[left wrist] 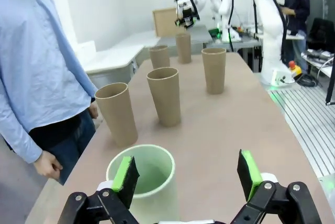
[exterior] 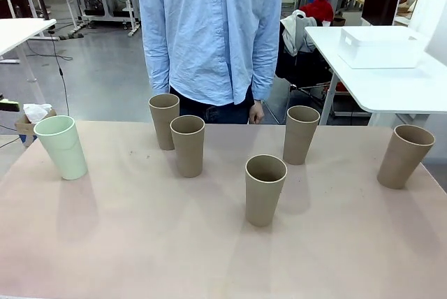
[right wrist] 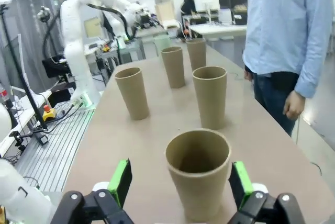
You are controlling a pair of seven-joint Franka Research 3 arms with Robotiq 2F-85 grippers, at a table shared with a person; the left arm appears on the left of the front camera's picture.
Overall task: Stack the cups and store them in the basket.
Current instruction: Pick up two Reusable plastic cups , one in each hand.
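Observation:
Six cups stand upright and apart on the beige table. The mint green cup (exterior: 61, 147) is at the far left. Brown cups stand at the back left (exterior: 164, 121), beside it (exterior: 188, 145), in the middle (exterior: 265, 189), at the back right (exterior: 301, 134) and at the far right (exterior: 405, 156). My left gripper (left wrist: 186, 178) is open just short of the mint cup (left wrist: 144, 179), which sits toward its left finger. My right gripper (right wrist: 181, 182) is open, with the far-right brown cup (right wrist: 199, 174) just beyond and between its green pads. The white basket (exterior: 380, 47) sits on a neighbouring table at the back right.
A person in a light blue shirt (exterior: 209, 26) stands at the table's far edge, one hand (exterior: 256, 111) hanging by the rim. The strip along the table's front edge is bare. The basket's white table (exterior: 405, 86) stands apart from mine.

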